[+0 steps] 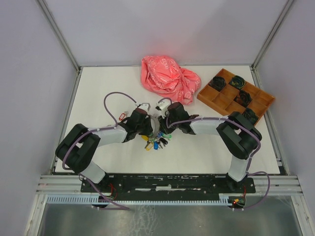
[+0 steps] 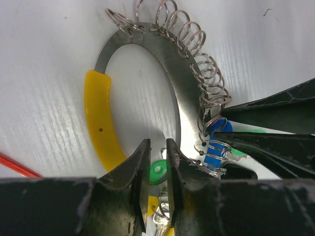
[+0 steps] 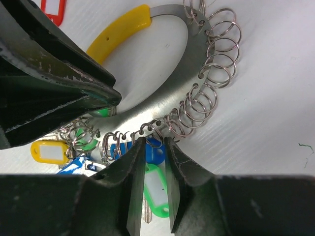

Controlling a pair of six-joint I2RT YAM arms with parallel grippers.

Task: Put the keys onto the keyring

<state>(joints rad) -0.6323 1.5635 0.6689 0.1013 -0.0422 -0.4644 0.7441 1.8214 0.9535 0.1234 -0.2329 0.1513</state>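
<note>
On white bench [image 1: 98, 88] between grey walls [image 1: 29, 59]: pink bag [image 1: 170, 78] far centre, wooden tray [image 1: 216, 95] far right. Left claw [image 2: 157, 147], right claw [image 3: 152, 142] narrowly apart astride keyring [image 2: 184, 88], keys [image 3: 47, 150] crowding beneath; grip cannot tell.

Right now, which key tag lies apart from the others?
The red tag, alone beyond the keyring's yellow section; the yellow tag, blue tag and green tag bunch together.

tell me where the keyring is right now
Top view: the keyring lies mid-table between the left gripper and right gripper, with the tagged keys bunched at its near edge.
</note>
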